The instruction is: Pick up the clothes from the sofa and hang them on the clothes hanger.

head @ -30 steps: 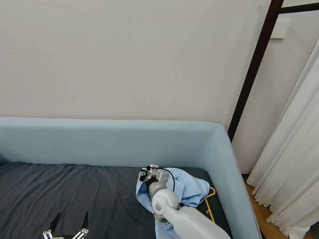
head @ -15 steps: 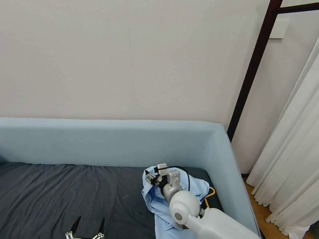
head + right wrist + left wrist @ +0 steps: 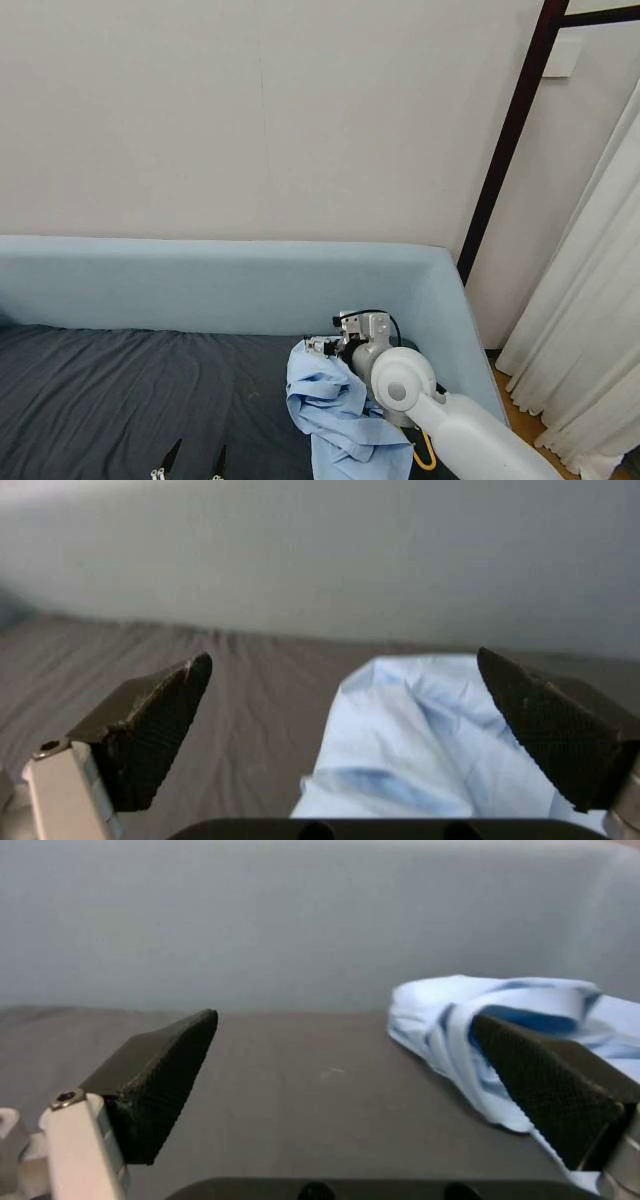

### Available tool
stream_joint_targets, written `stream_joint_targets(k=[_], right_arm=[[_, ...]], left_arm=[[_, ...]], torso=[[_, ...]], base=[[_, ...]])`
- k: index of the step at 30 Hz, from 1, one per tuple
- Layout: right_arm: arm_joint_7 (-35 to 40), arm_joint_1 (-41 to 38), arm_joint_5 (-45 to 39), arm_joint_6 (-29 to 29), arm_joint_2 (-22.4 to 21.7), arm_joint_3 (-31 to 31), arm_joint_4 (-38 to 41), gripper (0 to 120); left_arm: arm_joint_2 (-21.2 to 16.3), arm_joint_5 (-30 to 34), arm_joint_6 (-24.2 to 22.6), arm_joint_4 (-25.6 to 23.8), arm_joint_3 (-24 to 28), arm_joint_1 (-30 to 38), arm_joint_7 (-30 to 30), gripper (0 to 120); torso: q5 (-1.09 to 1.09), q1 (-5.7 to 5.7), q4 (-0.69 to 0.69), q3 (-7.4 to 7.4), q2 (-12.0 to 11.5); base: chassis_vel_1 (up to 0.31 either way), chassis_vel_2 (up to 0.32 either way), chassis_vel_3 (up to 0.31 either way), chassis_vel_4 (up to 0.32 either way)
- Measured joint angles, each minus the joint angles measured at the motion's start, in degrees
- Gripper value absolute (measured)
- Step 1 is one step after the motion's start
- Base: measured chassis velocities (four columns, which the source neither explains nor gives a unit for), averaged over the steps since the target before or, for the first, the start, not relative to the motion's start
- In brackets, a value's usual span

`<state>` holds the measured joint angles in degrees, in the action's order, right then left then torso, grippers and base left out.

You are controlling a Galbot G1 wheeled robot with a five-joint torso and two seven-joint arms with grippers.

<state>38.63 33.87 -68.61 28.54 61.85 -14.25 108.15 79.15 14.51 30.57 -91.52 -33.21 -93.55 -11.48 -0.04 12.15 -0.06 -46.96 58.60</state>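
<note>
A crumpled light blue shirt [image 3: 335, 415] lies on the dark seat at the right end of the sofa [image 3: 220, 285]. A yellow hanger [image 3: 427, 455] peeks out from under its right side. My right gripper [image 3: 320, 345] hovers just over the shirt's back edge, open; in the right wrist view the right gripper [image 3: 342, 660] has wide-apart fingers with the shirt [image 3: 410, 757] below them. My left gripper [image 3: 192, 466] sits low near the seat's front, open. In the left wrist view the left gripper [image 3: 345, 1020] faces the sofa back, with the shirt [image 3: 500, 1031] off to one side.
The dark pole of a clothes rack [image 3: 505, 140] rises beyond the sofa's right arm [image 3: 455, 320]. White curtains [image 3: 590, 340] hang at the far right. The dark seat [image 3: 120, 390] stretches bare to the left of the shirt.
My right arm has swung to the right, its gripper moving right along the shirt's back edge. The shirt has bunched narrower. My left gripper has slid right and lower in the head view.
</note>
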Motion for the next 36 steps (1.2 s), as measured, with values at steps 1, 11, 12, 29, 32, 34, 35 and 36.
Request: stream_joint_targets(k=[1,11,12,29,32,34,35,36], right_arm=[[-1.1,0.6,1.1,-1.4,-0.7,0.7,0.4,100],[-3.4,8.0,3.1,-4.4,-5.6,8.4,3.2,100],[-3.4,8.8,3.1,-4.4,-5.8,9.3,3.4,100],[-4.3,20.4,5.5,-7.0,-8.5,18.5,6.0,100],[-4.2,20.9,5.6,-7.0,-8.5,18.6,6.2,100],[-4.1,21.1,5.7,-7.0,-8.5,18.6,6.3,100],[-4.0,21.2,5.7,-7.0,-8.5,18.6,6.4,100],[-3.8,21.3,5.8,-7.0,-8.6,18.6,6.4,100]], left_arm=[[-0.7,0.8,-0.3,0.7,0.8,0.9,-1.4,100],[-7.5,4.6,1.9,11.9,4.9,12.2,-19.1,100],[-7.8,4.6,2.1,13.1,5.4,13.3,-19.6,100],[-0.5,4.3,-1.7,25.9,14.6,22.2,-8.2,95],[0.3,4.8,-2.1,26.8,14.9,23.4,-8.0,98],[0.7,4.9,-2.2,27.5,15.0,24.0,-8.0,99],[1.2,5.1,-2.3,28.4,15.1,24.6,-8.0,99],[1.7,5.2,-2.4,29.5,15.2,25.3,-7.9,98]], torso=[[0.0,0.0,-0.01,0.0,0.0],[0.0,0.0,-0.02,0.0,0.0],[0.01,0.0,-0.01,0.0,0.0],[0.01,0.0,0.0,0.0,0.0],[0.01,0.0,0.0,0.0,0.0],[0.02,0.0,-0.01,0.0,0.0],[0.02,0.0,-0.01,0.0,0.0],[0.01,0.0,-0.01,0.0,0.0]], base=[[0.0,0.0,0.0,0.0],[0.0,0.0,0.0,0.0],[0.0,0.0,0.0,0.0],[0.0,0.0,0.0,0.0],[0.0,0.0,0.0,0.0],[0.0,0.0,0.0,0.0],[0.0,0.0,0.0,0.0],[0.0,0.0,0.0,0.0]])
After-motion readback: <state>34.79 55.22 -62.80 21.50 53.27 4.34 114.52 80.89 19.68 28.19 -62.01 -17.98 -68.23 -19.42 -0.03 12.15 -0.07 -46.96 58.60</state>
